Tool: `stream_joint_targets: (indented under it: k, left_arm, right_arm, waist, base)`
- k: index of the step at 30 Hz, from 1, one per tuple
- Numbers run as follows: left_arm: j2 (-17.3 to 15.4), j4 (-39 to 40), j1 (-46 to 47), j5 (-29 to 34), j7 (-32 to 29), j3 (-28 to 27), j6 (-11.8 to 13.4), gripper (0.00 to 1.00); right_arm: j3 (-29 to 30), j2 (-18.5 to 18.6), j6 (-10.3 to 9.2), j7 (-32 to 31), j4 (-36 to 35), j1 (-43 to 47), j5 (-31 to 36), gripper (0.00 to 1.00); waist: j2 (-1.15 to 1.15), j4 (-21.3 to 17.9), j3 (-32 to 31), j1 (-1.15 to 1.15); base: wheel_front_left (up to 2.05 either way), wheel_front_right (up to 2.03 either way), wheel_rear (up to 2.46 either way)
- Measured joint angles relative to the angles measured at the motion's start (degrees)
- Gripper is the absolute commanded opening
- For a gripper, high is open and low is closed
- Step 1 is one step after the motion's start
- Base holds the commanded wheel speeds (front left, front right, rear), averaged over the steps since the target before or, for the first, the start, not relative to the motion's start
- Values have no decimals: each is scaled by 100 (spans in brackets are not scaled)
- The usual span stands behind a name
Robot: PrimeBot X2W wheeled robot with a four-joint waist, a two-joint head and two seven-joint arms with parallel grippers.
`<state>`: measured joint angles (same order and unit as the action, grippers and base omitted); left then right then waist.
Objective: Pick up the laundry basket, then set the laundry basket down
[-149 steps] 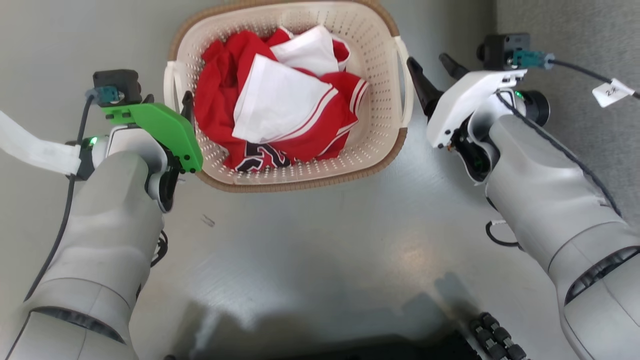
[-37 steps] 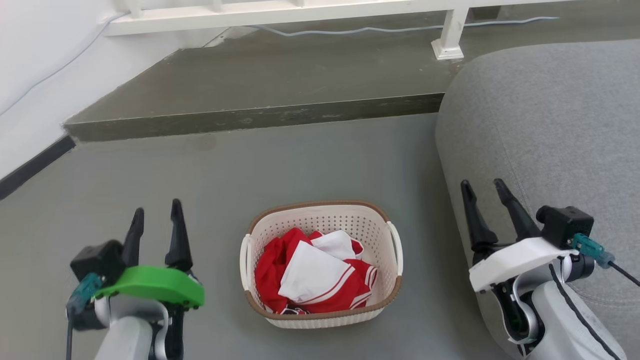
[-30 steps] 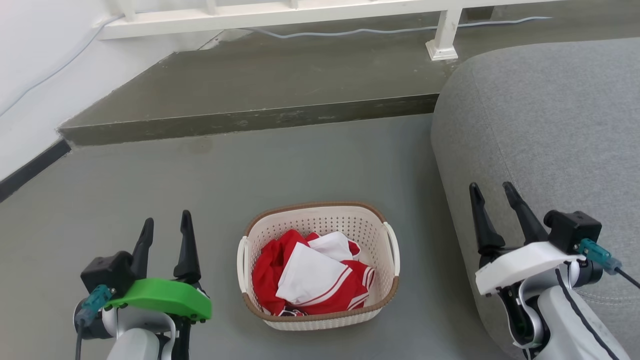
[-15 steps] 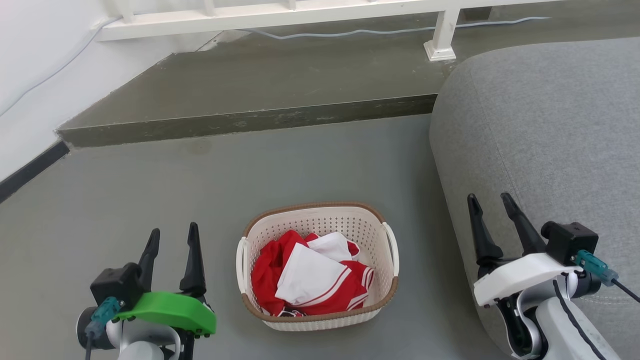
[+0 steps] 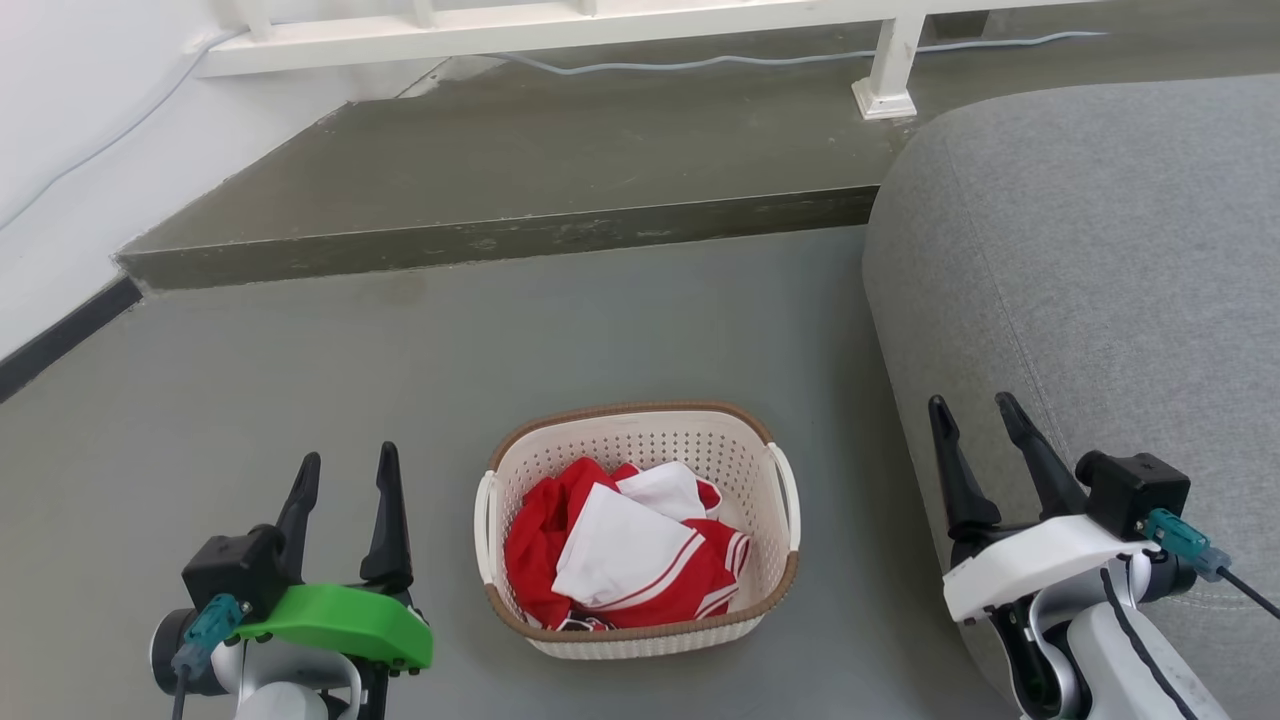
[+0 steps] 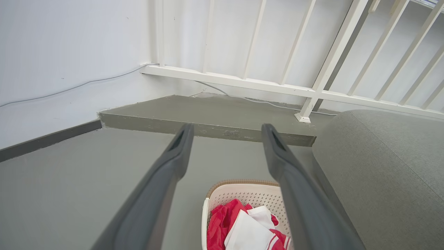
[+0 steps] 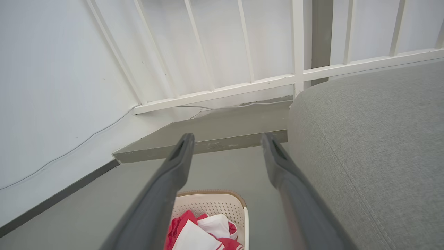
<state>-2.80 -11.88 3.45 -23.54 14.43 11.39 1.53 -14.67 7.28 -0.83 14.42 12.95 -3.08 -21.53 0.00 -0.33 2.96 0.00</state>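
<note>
The laundry basket [image 5: 650,440] stands on the grey floor at the lower middle of the head view, cream-white and perforated with a brown rim and white side handles. Red and white clothes [image 5: 620,550] lie inside it. My left gripper [image 5: 350,465] is raised to its left, open and empty, apart from the basket. My right gripper [image 5: 972,412] is raised to its right in front of the sofa, open and empty too. The basket [image 6: 242,194] shows between and below my left fingers in the left wrist view, and the basket [image 7: 211,205] lies below my right fingers in the right wrist view.
A grey sofa [image 5: 1090,260] rises close on the right, next to the basket and my right arm. A low concrete step [image 5: 500,240] runs across behind the basket, with a white railing [image 5: 600,25] and a cable on it. A white wall [image 5: 70,150] stands at the left.
Five seconds ago my view was close above the basket, grippers at its handles. Now the camera looks from higher up, both arms raised and away. In the last second the picture barely shifted.
</note>
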Motion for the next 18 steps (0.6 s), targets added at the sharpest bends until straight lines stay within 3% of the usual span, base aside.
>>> stream_joint_targets:
  k: [13,14,18]
  left_arm:
    - [9,20,-34,15,0,-46,-13,100]
    - [9,15,-43,12,0,-42,-43,0]
    - [34,-240,-105,11,-12,7,-47,0]
  right_arm:
    - [105,-56,82,1,-19,7,51,100]
    - [113,-59,83,1,-19,8,54,0]
    - [78,-125,81,-3,211,142,46,0]
  waist:
    - [0,4,6,0]
    - [0,4,4,0]
    - [0,4,4,0]
  base:
    - [0,0,0]
    - [0,0,0]
    - [0,0,0]
